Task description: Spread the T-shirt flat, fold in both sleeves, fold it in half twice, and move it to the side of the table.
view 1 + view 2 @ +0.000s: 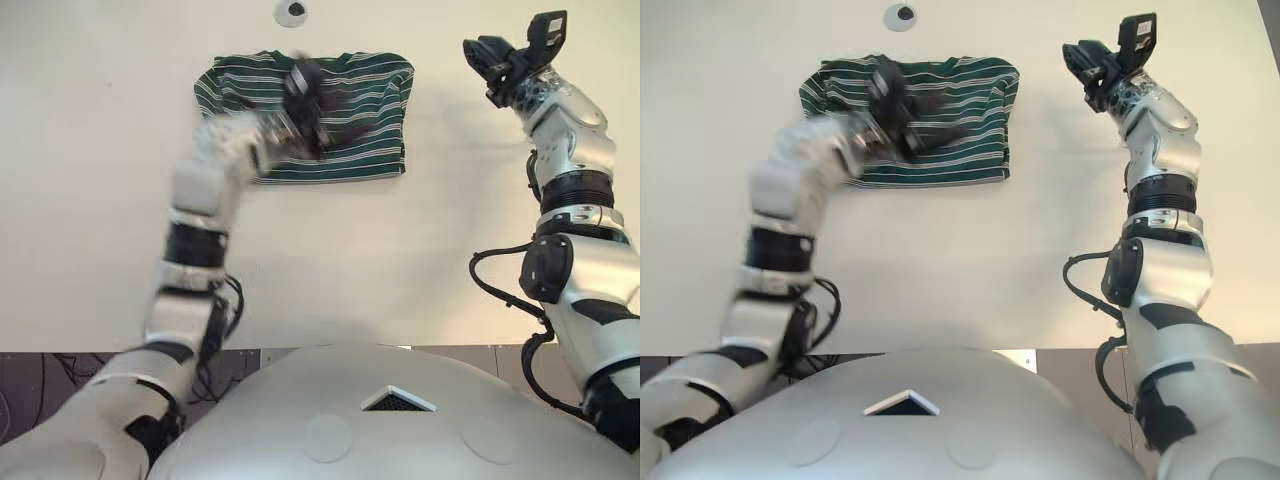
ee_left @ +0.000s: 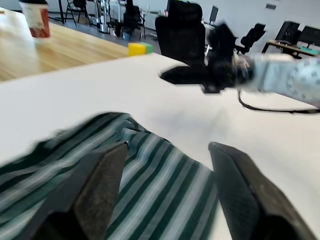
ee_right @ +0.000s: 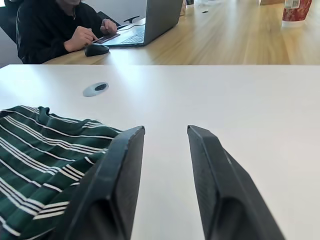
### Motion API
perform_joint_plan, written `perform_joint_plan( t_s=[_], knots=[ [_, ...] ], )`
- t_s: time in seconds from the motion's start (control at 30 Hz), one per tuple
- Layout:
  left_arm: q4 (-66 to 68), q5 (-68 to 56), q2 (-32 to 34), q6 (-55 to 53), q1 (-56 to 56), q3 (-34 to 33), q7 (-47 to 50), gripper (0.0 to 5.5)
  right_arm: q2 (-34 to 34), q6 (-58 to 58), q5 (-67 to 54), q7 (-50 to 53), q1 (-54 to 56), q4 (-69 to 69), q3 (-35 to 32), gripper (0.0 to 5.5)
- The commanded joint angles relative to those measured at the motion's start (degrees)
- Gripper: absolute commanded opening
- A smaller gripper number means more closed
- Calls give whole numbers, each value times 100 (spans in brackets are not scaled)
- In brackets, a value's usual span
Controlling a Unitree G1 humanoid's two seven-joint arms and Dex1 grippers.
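We see the T-shirt (image 1: pixel 365 120), dark green with pale stripes, lying on the far part of the white bench (image 1: pixel 330 270). It sits just short of a round cable port (image 1: pixel 291 12) near the far edge. The shirt makes a rough rectangle with its neckline toward the far edge, and the cloth is rumpled near the middle.

The left tool (image 2: pixel 167 147) is over the middle of the shirt. Its two fingers (image 2: pixel 100 180) stand apart, with striped cloth showing in the gap and nothing clamped between them. It is blurred from the head views, and it is held clear above the cloth.

The right tool (image 3: pixel 166 131) is beyond the shirt's right side, apart from it and above bare bench toward the far right. Its fingers (image 3: pixel 122 170) are also spread, and only white bench shows between them. From that wrist, the shirt's striped edge lies just beside one finger.

Behind the bench stands a wooden table with a red cup (image 2: pixel 36 17), and a yellow and green block (image 2: pixel 140 48) lies at its edge.
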State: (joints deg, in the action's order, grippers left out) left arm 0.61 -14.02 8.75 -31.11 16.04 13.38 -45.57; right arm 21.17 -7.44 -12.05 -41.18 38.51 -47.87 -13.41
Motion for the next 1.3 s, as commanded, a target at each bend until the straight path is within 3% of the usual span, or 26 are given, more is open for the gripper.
perform_joint_plan(
  t_s=[0.03,0.23,0.37,0.67,0.83,1.03,1.2,1.3],
  knots=[
    [-450,76,-335,-52,-445,356,558,295,-35,-516,-148,55,-336,752,127,155],
    [-286,98,-971,608,-534,271,1410,295,-173,-819,-215,125,-623,1161,279,155],
    [116,472,-1093,483,-301,572,1867,295,-195,-950,-295,214,-715,1413,295,155],
    [693,908,-1124,-35,-128,952,2142,295,-258,-1155,-371,338,-764,1748,432,155],
    [374,940,-736,-826,-229,1277,1813,295,-206,-1292,-454,432,-769,1944,384,155],
    [-861,778,1320,-1225,-506,2097,-23,295,-149,-1407,-524,602,-980,2245,243,155],
    [-1301,709,3679,46,-649,2539,-2569,295,-65,-1530,-563,687,-1095,2481,183,155],
    [-1253,910,4770,1140,-735,2546,-3645,295,-39,-1584,-553,672,-1057,2510,243,155]
  ],
)
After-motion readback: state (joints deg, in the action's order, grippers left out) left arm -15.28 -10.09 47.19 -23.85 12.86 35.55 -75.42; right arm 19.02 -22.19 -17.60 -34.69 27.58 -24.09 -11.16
